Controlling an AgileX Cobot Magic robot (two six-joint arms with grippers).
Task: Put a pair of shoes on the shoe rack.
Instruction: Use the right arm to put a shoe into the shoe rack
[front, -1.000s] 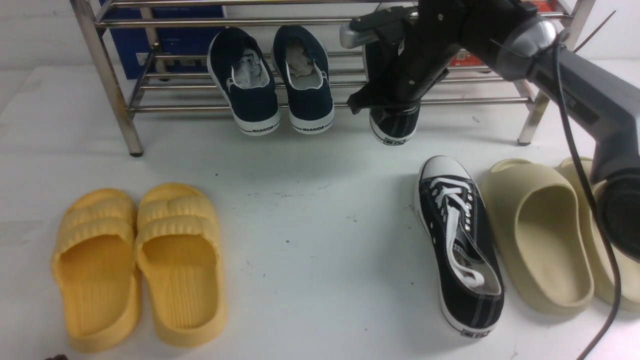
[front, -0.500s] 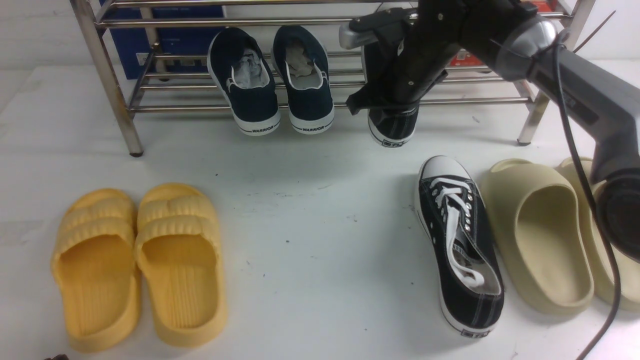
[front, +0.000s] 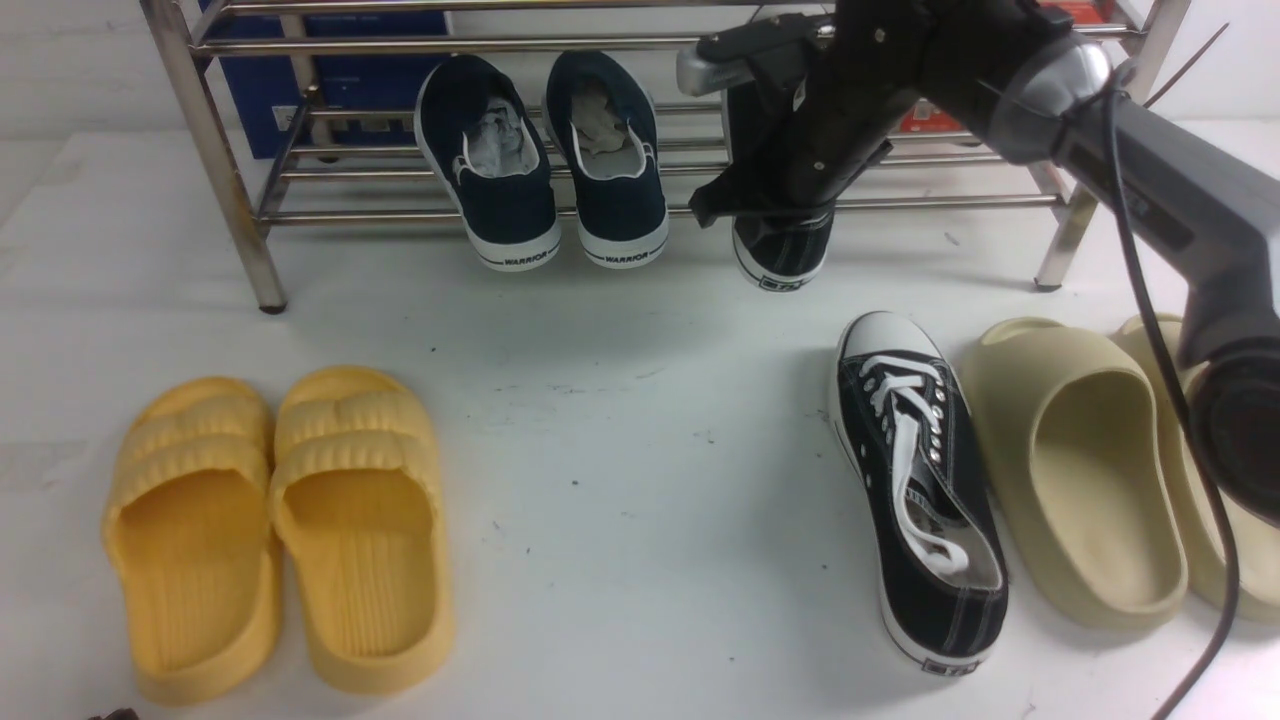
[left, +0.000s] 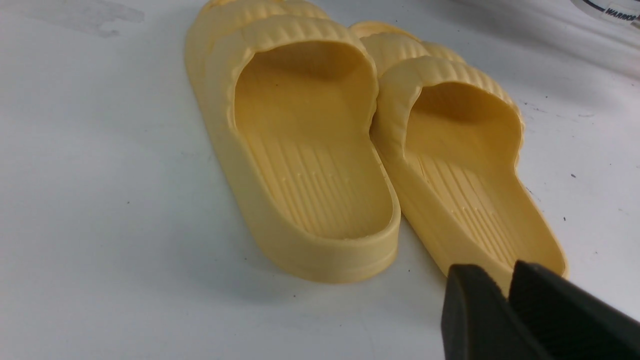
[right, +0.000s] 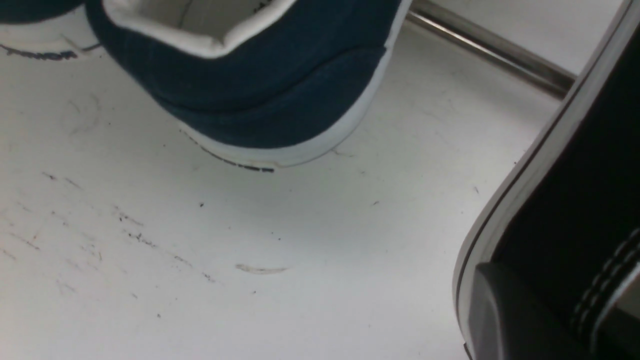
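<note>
My right gripper (front: 785, 195) is shut on one black canvas sneaker (front: 782, 255) and holds it at the lower shelf of the steel shoe rack (front: 380, 213); its heel sticks out over the front bar. In the right wrist view the sneaker's white sole and black side (right: 565, 200) fill the edge beside one finger (right: 505, 310). The other black sneaker (front: 920, 480), with white laces and toe cap, lies on the table at the right. My left gripper (left: 505, 285) is part open and empty, low beside the yellow slides (left: 350, 150).
Two navy WARRIOR slip-ons (front: 500, 170) lean on the rack's lower shelf, left of the held sneaker, one close by in the right wrist view (right: 260, 80). Yellow slides (front: 280, 520) lie front left, beige slides (front: 1090, 460) far right. A blue box (front: 330, 80) stands behind the rack.
My right gripper still holds the black sneaker at the rack shelf. Nothing has moved.
</note>
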